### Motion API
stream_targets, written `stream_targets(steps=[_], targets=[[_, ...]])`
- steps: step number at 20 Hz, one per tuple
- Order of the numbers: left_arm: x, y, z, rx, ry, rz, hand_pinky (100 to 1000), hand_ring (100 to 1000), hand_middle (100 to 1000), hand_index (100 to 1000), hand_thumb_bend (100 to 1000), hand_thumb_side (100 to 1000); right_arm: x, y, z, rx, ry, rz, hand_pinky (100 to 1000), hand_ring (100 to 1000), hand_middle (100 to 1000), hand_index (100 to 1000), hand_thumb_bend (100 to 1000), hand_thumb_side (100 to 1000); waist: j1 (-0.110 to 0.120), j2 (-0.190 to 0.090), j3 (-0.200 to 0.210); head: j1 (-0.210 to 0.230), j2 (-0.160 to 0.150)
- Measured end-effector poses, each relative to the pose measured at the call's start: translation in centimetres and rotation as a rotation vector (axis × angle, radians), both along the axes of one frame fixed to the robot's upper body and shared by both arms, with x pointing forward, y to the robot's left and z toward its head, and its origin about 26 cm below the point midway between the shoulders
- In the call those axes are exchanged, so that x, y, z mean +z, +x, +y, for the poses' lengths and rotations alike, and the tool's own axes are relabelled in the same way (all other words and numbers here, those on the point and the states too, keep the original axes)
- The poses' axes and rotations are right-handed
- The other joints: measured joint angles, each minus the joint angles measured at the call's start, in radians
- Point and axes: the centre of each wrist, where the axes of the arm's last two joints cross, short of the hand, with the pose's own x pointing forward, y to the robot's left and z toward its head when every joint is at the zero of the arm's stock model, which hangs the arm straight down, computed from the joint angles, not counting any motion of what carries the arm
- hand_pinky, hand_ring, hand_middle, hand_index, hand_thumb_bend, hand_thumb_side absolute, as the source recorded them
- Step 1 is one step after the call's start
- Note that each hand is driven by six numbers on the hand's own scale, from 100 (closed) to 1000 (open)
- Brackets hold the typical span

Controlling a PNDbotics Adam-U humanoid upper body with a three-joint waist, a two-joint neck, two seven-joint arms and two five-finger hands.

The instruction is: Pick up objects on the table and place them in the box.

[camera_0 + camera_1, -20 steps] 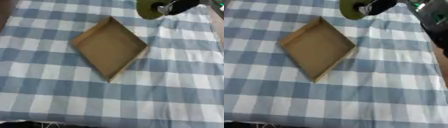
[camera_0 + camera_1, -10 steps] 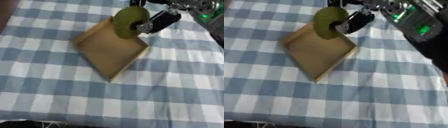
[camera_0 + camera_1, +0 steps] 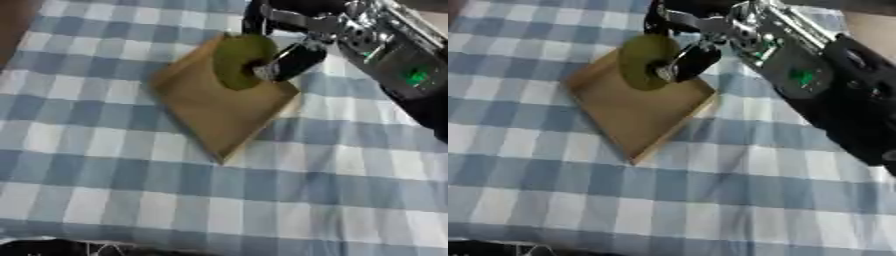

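My right hand (image 3: 293, 60) grasps the olive-green object (image 3: 238, 60) over the box (image 3: 219, 115) at upper centre; released here, it would probably drop in.

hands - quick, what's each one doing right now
Right hand: shut on the green object, over the box.
Left hand: not in view.

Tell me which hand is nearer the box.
Right. The right hand hangs over the box, holding a green object above its far corner. The left hand shows in neither view.
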Motion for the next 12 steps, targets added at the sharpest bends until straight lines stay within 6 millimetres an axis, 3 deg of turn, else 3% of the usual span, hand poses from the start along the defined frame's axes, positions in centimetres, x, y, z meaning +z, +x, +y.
stream_targets(steps=[8,12], targets=[[0.0,0.0,0.0,-0.003,0.002,-0.001,711,606,600,809,100,629,-2.8,1.5,0.7,0.018,-0.053,0.043,647,675,562,562,113,177,0.002,0.005,0.002,-0.005,0.0],[0.0,0.0,0.0,-0.004,0.002,0.0,711,606,600,809,100,629,-3.6,1.9,0.8,0.038,-0.096,0.069,707,768,684,711,259,201,0.002,0.005,0.002,-0.006,0.0]])
